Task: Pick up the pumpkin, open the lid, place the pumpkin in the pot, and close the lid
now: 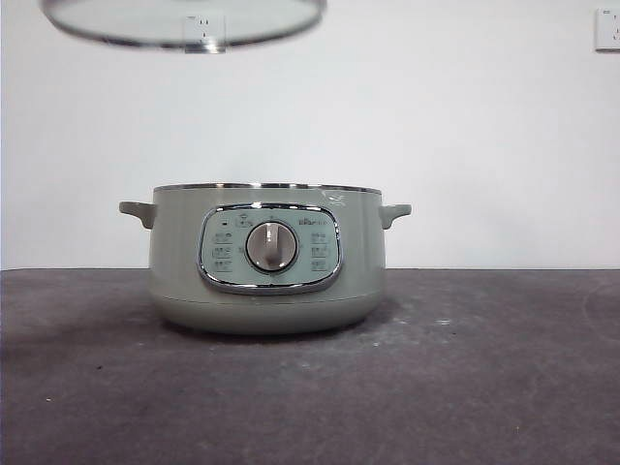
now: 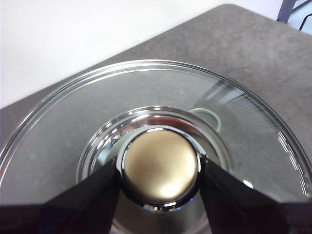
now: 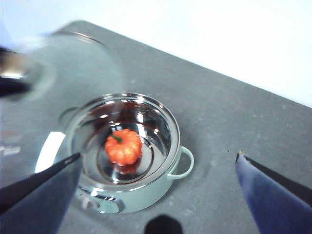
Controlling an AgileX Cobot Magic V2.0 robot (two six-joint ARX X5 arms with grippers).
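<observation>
The lid [image 1: 184, 21] is being held aloft, well above the pot [image 1: 266, 260] and displaced toward the left-handle side of it in the front view; only its chrome rim and a portion of glass are being seen at the top edge there. In the left wrist view the knob [image 2: 160, 168] is being gripped between the two black jaws of the left gripper [image 2: 160, 170], one jaw being pressed against each side of it, so the jaws are being held closed to the knob's width. Under this lighting the knob is being rendered more golden than green.

The lid appears close to level, though the tilt is hard to judge, since so little of it is being shown in the front view.

The pumpkin [image 3: 123, 146] is being seen resting on the pot's shiny inner floor, roughly central, stem uppermost. The pot mouth is standing uncovered.

The right gripper [image 3: 156, 175] is moving high up, off to the right of the pot, with its jaws spread wide and nothing between them.

Judgement: the placement step is being taken as complete; closing is what remains. The relation being relied upon is the offset between lid and rim: the lid is lying high and to one side of the pot's vertical axis, so it would need to be brought across over the mouth, centred, and then lowered. The left arm, already carrying the lid, is the nearer one for this.
</observation>
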